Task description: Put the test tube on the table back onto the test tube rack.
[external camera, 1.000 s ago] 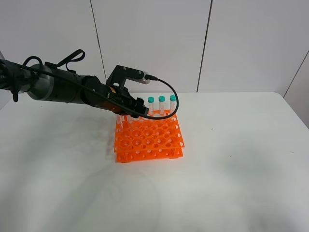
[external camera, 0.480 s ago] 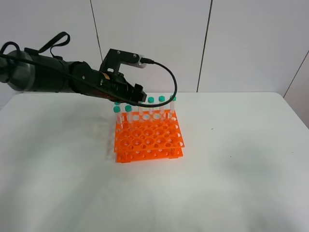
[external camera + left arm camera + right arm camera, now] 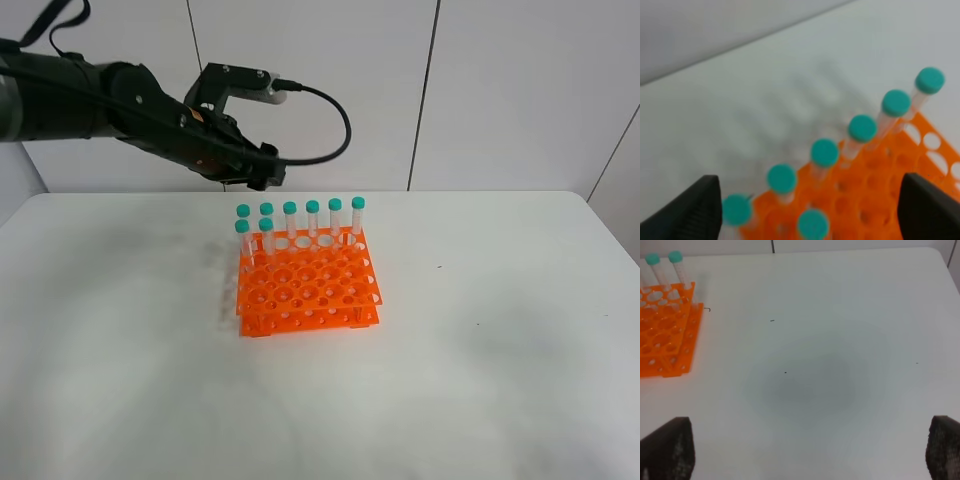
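Eight tubes stand along the rack's back, seemingly two rows.

The left arm is a thick matte-black tube with a grey band near its far end, a small orange marking near the wrist and a black cable looping off a boxy black camera mount with a pale tip; its jaws show as dark blurred blocks

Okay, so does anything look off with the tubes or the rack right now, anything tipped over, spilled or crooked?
Nothing stands out. The teal-capped tubes stand upright in the orange test tube rack, six along the back row and two just in front at its left end. No tube lies on the table, and nothing looks spilled.
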Tool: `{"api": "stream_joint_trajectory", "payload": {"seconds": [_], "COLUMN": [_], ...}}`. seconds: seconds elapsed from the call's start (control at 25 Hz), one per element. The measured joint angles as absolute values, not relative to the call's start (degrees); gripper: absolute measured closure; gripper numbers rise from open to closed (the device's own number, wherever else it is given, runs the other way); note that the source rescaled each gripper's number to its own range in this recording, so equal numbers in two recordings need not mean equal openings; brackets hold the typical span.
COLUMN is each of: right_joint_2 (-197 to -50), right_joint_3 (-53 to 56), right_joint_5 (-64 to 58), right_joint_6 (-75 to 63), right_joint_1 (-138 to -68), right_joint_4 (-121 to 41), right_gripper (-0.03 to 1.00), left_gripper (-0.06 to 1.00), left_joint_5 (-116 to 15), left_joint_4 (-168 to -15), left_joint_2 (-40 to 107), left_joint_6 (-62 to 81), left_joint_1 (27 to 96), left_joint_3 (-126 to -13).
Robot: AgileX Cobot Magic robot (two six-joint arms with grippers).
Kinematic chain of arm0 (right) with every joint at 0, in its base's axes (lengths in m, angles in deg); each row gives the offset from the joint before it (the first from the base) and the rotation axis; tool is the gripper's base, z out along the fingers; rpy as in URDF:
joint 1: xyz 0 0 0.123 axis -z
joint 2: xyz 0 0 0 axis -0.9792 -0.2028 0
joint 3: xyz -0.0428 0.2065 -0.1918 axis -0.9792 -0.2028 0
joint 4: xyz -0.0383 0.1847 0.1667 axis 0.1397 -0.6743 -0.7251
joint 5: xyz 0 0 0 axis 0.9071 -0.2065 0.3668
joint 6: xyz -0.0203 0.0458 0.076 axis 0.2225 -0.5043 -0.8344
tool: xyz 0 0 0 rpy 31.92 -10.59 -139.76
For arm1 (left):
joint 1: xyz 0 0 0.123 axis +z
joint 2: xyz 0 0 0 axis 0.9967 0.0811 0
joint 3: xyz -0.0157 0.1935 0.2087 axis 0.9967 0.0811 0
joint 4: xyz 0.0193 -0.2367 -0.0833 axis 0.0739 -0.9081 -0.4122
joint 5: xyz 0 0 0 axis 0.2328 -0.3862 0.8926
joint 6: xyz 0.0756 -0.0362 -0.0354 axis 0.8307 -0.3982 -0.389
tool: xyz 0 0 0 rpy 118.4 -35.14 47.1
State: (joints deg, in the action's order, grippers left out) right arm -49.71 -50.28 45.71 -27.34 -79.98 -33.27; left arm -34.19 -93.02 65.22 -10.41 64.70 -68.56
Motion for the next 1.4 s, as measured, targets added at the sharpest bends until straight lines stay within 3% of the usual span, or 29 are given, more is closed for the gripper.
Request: {"api": "stream_joint_trajectory", "payload": {"seconds": [0.36, 0.6, 0.96, 1.16, 1.4], "right_joint_2": [-49.71, -49.71, -49.71, -49.71, -49.71], "right_joint_3": [-50.28, -50.28, -50.28, -50.28, -50.28], "right_joint_5": [45.78, 45.78, 45.78, 45.78, 45.72], "right_joint_6": [-27.34, -27.34, -27.34, -27.34, -27.34], "right_joint_1": [-79.98, -79.98, -79.98, -79.98, -79.98], "right_joint_4": [-33.27, -33.27, -33.27, -33.27, -33.27], "right_gripper": [-0.03, -0.03, -0.03, -0.03, -0.03], "left_gripper": [0.23, 0.09, 0.06, 0.05, -0.05], "left_joint_5": [-5.19, -0.63, 8.05, 14.10, 15.00], "left_joint_4": [-92.61, -89.70, -82.69, -82.24, -81.23], "left_joint_2": [66.71, 66.71, 66.71, 66.02, 63.24], "left_joint_6": [-14.59, -19.67, -22.88, -22.89, -23.55], "left_joint_1": [73.16, 79.96, 88.41, 89.14, 89.14], "left_joint_3": [-79.33, -79.76, -79.76, -79.76, -79.76]}}
